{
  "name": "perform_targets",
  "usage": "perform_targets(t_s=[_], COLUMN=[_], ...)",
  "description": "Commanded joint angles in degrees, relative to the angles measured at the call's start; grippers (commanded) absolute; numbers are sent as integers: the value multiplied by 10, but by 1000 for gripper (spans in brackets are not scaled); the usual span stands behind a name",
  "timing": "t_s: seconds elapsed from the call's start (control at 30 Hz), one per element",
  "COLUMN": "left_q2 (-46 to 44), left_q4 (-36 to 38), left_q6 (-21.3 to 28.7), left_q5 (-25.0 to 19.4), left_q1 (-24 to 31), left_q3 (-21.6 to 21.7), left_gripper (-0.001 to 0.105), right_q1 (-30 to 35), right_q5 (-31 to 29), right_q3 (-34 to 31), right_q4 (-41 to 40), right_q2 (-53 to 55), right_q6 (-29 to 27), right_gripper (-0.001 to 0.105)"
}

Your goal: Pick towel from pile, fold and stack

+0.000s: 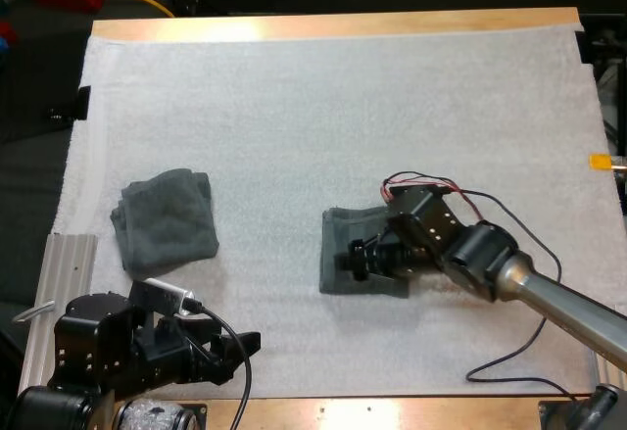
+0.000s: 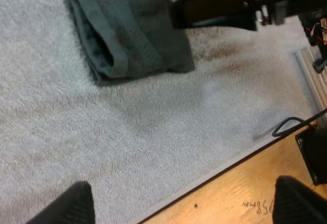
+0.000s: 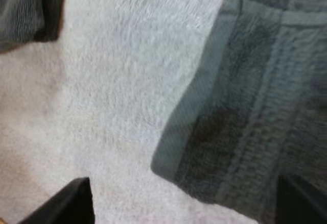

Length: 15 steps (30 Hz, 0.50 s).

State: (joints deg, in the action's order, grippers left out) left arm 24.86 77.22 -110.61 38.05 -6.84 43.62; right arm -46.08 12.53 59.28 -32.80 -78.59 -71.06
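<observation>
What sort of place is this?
Likely a robotics lab bench: left arm and right arm at a wooden table with a white mat, left towel and right towel as practice props.

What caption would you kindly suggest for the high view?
Right hand poised over a folded towel; second towel near the left hand.
</observation>
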Motion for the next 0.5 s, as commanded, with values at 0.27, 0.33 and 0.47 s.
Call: perform_targets(t_s=[0.27, 0.33, 0.47], left_q2=[-4, -4, 4], left_q4=[-34, -43, -67], left_q6=[0, -2, -15], left_q5=[-1, -1, 0], left_q1=[-3, -3, -3], left_q3=[4, 4, 4], left_gripper=[71, 71, 71], right_q1=[1, 1, 1], right_q5=[-66, -67, -72], right_q3=[-1, -1, -1], right_q4=[-95, -107, -123], right_q2=[96, 112, 143], right_q6=[-11, -11, -11], right_gripper=[70, 70, 70])
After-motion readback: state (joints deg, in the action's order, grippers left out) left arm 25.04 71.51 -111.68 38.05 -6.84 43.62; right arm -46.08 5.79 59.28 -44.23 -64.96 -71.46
